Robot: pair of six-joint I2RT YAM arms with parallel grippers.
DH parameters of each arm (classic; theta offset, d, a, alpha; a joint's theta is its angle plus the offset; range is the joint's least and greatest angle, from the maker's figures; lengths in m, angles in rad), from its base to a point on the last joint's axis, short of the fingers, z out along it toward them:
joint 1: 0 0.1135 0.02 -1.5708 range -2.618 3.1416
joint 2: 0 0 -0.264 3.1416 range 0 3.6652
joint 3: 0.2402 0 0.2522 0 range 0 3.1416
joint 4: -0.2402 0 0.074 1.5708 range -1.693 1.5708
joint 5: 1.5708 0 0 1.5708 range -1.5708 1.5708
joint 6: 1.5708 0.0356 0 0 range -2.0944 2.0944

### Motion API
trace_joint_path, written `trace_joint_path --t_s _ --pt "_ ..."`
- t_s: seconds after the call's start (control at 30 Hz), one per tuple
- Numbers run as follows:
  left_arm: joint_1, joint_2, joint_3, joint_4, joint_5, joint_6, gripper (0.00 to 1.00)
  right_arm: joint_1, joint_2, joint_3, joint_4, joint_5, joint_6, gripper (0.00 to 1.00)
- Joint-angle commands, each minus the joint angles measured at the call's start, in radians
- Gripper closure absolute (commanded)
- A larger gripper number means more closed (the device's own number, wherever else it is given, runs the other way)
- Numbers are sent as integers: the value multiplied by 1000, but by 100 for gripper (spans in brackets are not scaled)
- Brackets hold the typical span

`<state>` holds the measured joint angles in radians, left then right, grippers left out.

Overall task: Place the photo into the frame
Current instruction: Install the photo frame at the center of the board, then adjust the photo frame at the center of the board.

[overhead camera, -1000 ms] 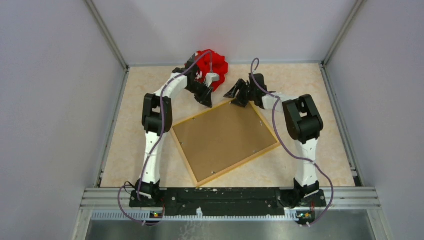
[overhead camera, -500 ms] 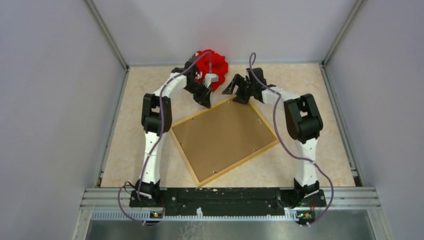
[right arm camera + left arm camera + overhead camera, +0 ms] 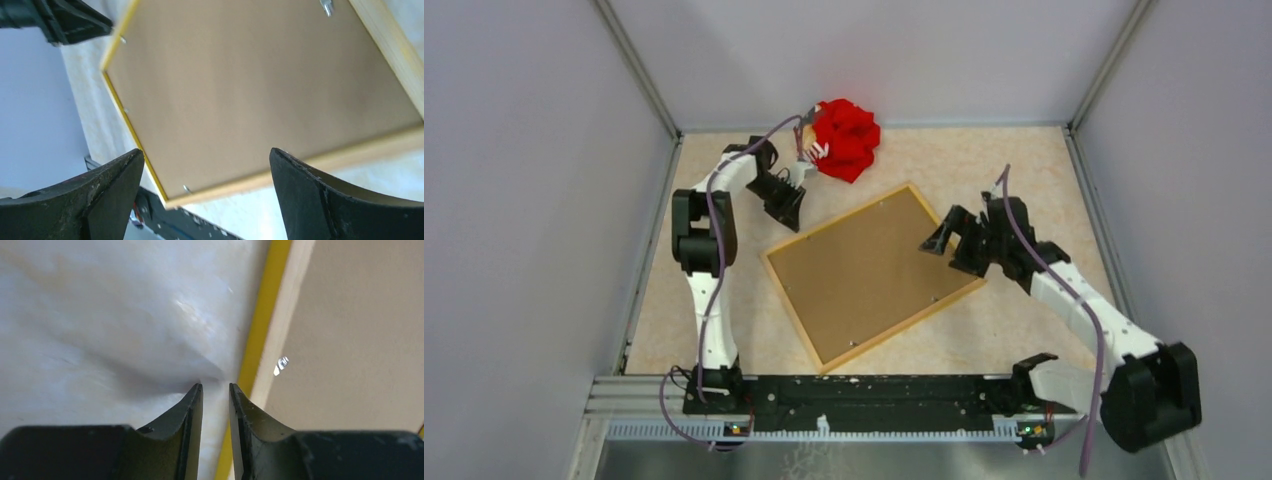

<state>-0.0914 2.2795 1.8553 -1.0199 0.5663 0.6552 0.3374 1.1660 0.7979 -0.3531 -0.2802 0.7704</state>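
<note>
The frame [image 3: 791, 314] lies face down on the table, wood-coloured reverse up, with a plain brown backing board [image 3: 869, 275] set inside it. The photo is hidden. My left gripper [image 3: 792, 208] hangs just off the frame's far-left edge. In the left wrist view its fingers [image 3: 216, 386] stand a narrow gap apart over bare table, nothing between them, beside the frame's yellow edge [image 3: 260, 325]. My right gripper [image 3: 946, 250] hovers over the frame's right corner. It stands wide open [image 3: 206, 152] above the backing board [image 3: 260, 90] and the wooden rim [image 3: 350, 152], holding nothing.
A crumpled red cloth [image 3: 846, 138] sits at the back of the table, just behind the left wrist. Small metal tabs [image 3: 281, 363] [image 3: 326, 6] stick out along the frame's inner edge. Grey walls close in the table on three sides.
My right arm swung from the frame's far corner round to its right side and its jaws opened wide. The left gripper drew back to the left, off the frame's far edge.
</note>
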Motion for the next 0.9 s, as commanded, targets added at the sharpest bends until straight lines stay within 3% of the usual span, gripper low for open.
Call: trace_joint_path --t_s 0.0,0.13,0.33,0.6,0.87 --pt "-21 -92 -150 27 -83 57 68 -3 -176 -145 -160 21 52 3" --pt "-21 -144 -234 43 -112 70 68 -3 -218 -259 -120 -3 89 2" --pt "-36 -210 -356 46 -162 91 69 -4 -72 -310 65 -15 114 2" --pt "-87 -284 -484 54 -183 109 69 -65 222 -184 242 -62 82 2" --pt "-161 -335 -533 3 -165 180 69 -113 451 13 274 -112 34 2"
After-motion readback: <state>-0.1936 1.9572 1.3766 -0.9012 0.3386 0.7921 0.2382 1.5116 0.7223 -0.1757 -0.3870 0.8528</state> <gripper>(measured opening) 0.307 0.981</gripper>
